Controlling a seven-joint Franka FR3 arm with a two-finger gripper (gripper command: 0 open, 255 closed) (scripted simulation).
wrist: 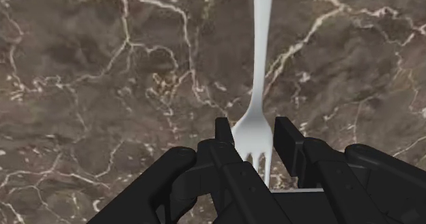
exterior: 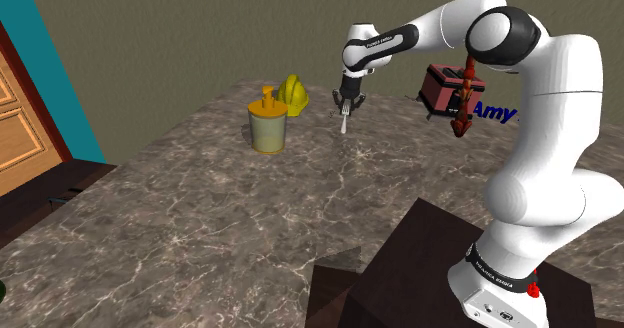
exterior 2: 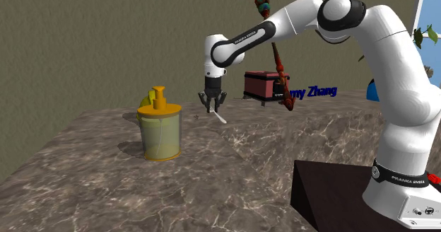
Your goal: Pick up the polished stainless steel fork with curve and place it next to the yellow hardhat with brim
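White arm (exterior: 560,96) (dark joints), all-black tool (exterior: 347,108)

**Fork clasped at its head; hardhat seated on the bench.**

The fork (wrist: 258,72) is drawn plain white, with a slim handle that widens into a curved head and short tines. The fingers (wrist: 223,132) clasp the head from both sides. The handle hangs down toward the marbled brown bench (exterior: 180,226), slanted in the second exterior view. Whether the handle tip touches the bench cannot be told. The hardhat (exterior: 294,94) is yellow and domed, sits upright on the bench near the fork and does not touch it. The jar (exterior 2: 161,130) largely hides it in the second exterior view.
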